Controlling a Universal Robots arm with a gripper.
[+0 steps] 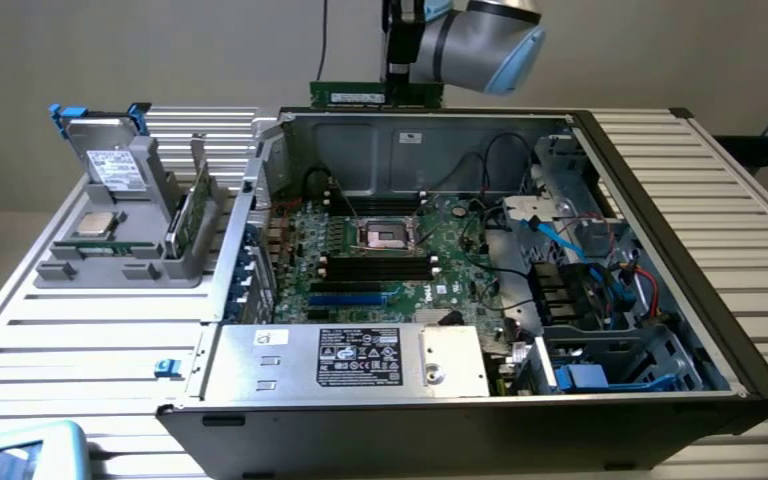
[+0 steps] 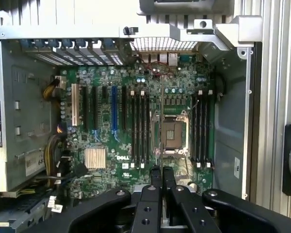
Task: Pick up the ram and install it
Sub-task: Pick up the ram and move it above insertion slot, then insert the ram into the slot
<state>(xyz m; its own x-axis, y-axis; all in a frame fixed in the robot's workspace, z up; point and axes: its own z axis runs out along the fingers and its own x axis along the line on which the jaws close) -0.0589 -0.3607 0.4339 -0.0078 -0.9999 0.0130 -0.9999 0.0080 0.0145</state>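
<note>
A robot arm's gripper (image 1: pixel 399 76) is clamped almost shut on the ram (image 1: pixel 352 97), a thin green stick held level in the air above the far wall of an open computer case (image 1: pixel 411 150). Inside the case, dark memory slots (image 1: pixel 380 266) lie beside the processor socket (image 1: pixel 387 236) on the motherboard (image 1: pixel 454 262).

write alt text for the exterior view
A grey robot arm's fingers hold a long thin green ram stick level over the far edge of an open black computer case, its green motherboard exposed.
</note>
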